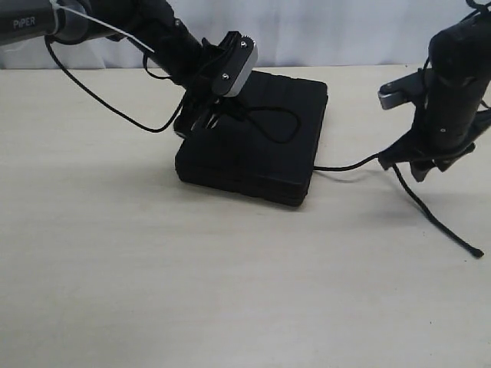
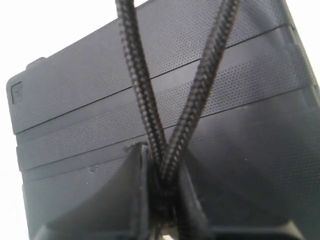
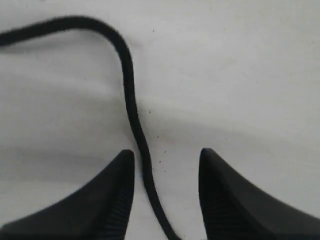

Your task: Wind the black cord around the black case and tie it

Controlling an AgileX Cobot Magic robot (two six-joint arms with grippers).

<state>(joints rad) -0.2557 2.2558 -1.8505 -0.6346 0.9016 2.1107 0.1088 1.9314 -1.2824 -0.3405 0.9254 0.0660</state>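
Note:
The black case [image 1: 257,149] lies flat in the middle of the table, grooved lid up [image 2: 100,115]. The black cord [image 1: 280,123] forms a loop on the lid, and my left gripper [image 1: 205,115] is shut on two strands of it [image 2: 165,150] above the case's lid. Another stretch of the black cord leaves the case's right side [image 1: 345,165], passes under my right gripper [image 1: 430,165] and ends on the table at the right [image 1: 476,251]. My right gripper [image 3: 166,157] is open, its fingers either side of the cord [image 3: 131,107] on the table.
A thin black cable [image 1: 100,100] from the left arm droops onto the table left of the case. The pale wooden table [image 1: 230,291] stretches toward the front. A white curtain [image 1: 322,31] stands behind.

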